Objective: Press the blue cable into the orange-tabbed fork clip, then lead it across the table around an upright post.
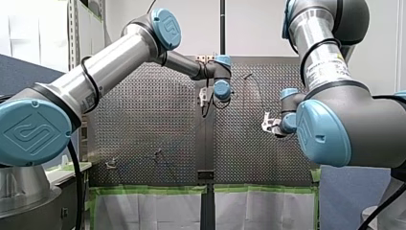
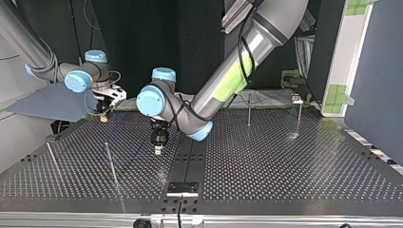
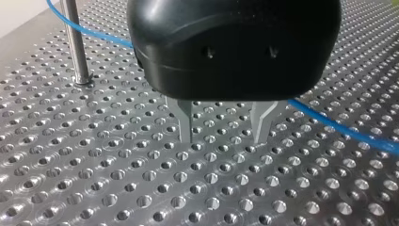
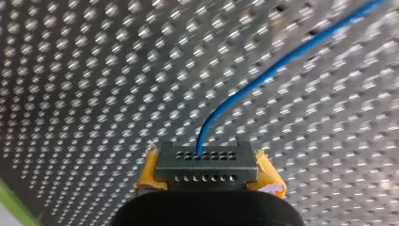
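The blue cable [image 4: 263, 75] runs away over the perforated table from my right gripper [image 4: 207, 165], whose yellow-padded fingers hold a grey block at its end. In the top view that gripper [image 2: 103, 110] hangs at the far left. My left gripper [image 3: 223, 141], black with metal fingers, stands open close above the table with nothing between its fingers. The cable [image 3: 339, 127] passes behind those fingers, beyond an upright post [image 3: 75, 42]. In the top view my left gripper [image 2: 157, 151] is near the table's middle, with the faint cable [image 2: 133, 154] beside it.
Further thin posts stand in the top view at the near left [image 2: 110, 164], the far left [image 2: 53, 161] and the back right [image 2: 249, 109]. A black strip [image 2: 183, 156] runs down the table's middle to a small bracket [image 2: 182, 188].
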Controlling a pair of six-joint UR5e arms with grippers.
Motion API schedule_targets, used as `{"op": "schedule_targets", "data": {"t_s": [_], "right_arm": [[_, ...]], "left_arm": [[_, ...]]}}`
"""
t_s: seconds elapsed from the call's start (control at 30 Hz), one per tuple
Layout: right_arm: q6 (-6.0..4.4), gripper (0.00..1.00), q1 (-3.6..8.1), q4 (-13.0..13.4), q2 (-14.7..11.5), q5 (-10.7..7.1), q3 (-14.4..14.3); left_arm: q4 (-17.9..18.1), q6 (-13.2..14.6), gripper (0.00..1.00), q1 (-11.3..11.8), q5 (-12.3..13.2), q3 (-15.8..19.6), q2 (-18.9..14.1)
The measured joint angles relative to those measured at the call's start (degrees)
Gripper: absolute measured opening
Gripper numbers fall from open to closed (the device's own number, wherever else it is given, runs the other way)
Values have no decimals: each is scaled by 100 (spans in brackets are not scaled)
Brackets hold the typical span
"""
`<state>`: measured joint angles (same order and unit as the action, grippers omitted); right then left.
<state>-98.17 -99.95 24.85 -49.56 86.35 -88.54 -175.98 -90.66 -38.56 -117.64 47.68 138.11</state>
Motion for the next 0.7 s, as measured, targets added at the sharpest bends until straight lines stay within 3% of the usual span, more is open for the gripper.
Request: {"op": "schedule_targets", "data": {"t_s": [0.17, 0.5, 0.7], "right_arm": [[44, 0, 83, 63, 256, 11, -6], [50, 0, 153, 135, 378, 46, -34], [8, 0, 200, 334, 443, 122, -114]], "left_arm": [[-16, 11, 75, -4, -55, 1, 2], [-50, 13, 75, -10, -111, 1, 4], [-48, 13, 75, -11, -117, 1, 2]]}}
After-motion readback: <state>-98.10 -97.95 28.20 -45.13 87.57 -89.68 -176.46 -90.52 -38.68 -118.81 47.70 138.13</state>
